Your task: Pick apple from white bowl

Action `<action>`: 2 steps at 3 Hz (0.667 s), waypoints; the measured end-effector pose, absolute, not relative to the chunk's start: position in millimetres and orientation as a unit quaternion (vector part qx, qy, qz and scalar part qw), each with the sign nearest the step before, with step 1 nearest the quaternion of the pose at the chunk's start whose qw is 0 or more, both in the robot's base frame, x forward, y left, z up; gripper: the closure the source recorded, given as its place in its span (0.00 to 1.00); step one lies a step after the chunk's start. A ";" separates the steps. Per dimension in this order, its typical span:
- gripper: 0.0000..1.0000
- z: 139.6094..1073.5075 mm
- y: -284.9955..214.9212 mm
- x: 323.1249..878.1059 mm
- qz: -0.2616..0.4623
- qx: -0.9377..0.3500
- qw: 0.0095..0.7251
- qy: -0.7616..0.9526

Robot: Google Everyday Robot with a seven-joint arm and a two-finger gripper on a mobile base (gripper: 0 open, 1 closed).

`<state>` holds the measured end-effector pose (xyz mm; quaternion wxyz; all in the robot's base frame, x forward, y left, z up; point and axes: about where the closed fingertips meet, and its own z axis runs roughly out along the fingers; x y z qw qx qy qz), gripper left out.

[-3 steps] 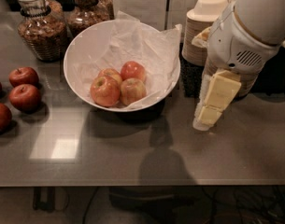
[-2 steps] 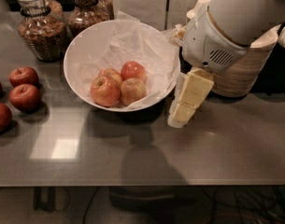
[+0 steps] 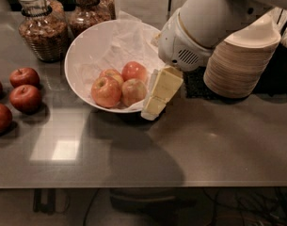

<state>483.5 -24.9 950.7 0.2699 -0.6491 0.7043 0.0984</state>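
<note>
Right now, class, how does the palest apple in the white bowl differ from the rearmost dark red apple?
The pale apple is yellow-green with a blush; the dark red apple is deep red. The pale apple lies in the white bowl against other apples; the dark red apple stands among others on the table. The gripper hangs at the bowl's rim beside the pale apple, far from the dark red apple. Both look whole.
</note>
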 end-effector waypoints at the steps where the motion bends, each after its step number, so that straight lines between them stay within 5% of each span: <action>1: 0.00 930.2 -22.4 515.6 0.113 -0.602 0.272 0.742; 2: 0.00 918.1 0.1 540.3 0.147 -0.559 0.273 0.769</action>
